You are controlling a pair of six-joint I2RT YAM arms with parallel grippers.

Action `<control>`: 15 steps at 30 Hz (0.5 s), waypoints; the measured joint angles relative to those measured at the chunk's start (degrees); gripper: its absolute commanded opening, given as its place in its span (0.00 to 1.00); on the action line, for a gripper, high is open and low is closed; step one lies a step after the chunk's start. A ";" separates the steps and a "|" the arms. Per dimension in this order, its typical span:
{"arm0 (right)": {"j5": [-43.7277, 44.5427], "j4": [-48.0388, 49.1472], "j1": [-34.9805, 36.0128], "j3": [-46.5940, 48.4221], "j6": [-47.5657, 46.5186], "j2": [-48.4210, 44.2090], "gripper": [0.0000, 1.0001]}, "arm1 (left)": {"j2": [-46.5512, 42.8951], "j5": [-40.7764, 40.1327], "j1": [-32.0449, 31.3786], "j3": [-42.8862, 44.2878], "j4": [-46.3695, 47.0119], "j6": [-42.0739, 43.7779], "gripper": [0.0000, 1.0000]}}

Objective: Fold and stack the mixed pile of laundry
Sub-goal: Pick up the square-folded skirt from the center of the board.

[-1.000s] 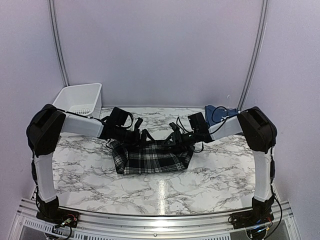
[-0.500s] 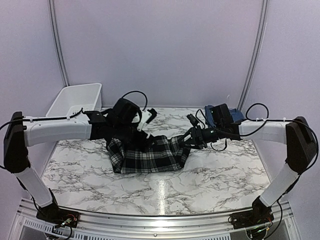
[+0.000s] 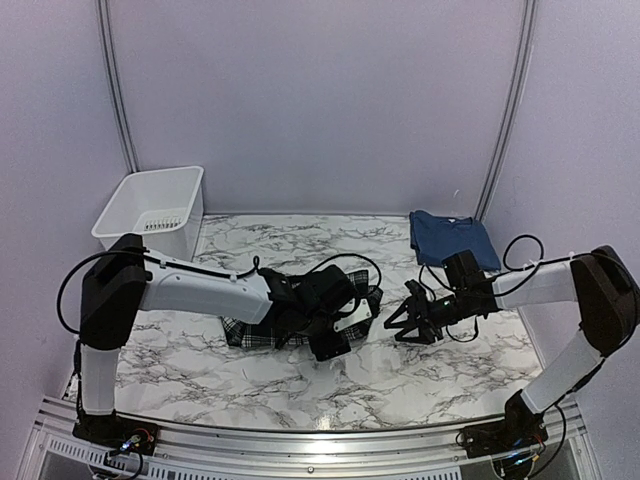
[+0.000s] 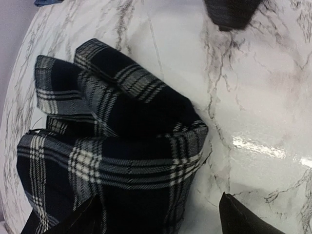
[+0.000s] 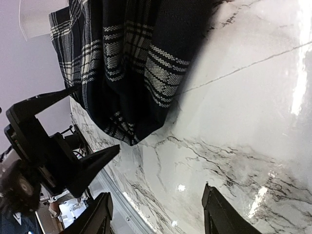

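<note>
The black-and-white plaid garment (image 3: 258,330) lies bunched and folded over on the marble table, mostly hidden under my left arm in the top view. It fills the left side of the left wrist view (image 4: 112,146) and the top of the right wrist view (image 5: 131,58). My left gripper (image 3: 332,342) hovers open at the garment's right edge, one finger (image 4: 80,220) over the cloth and holding nothing. My right gripper (image 3: 398,328) is open and empty, low over bare marble just right of the garment. The navy blue t-shirt (image 3: 450,238) lies flat at the back right.
A white plastic bin (image 3: 150,205) stands at the back left corner. My two grippers face each other closely, and the left one's fingers (image 5: 53,146) show in the right wrist view. The table's front rail (image 3: 320,440) runs along the near edge.
Both grippers are still open, and the plaid garment is still a folded heap. The left gripper swept right and down across it. The right gripper drew back to the right.
</note>
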 measured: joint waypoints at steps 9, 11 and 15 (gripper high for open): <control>-0.44 2.71 0.02 -0.04 2.43 3.80 0.74 | 6.84 -2.71 -1.01 3.10 1.84 3.78 0.27; -1.20 4.76 0.04 -0.04 3.52 5.99 0.78 | 7.10 -2.19 -0.74 3.10 2.08 3.87 0.20; -4.26 11.52 0.70 0.02 7.52 8.94 0.98 | 5.62 -0.13 -0.74 1.66 3.72 3.67 0.14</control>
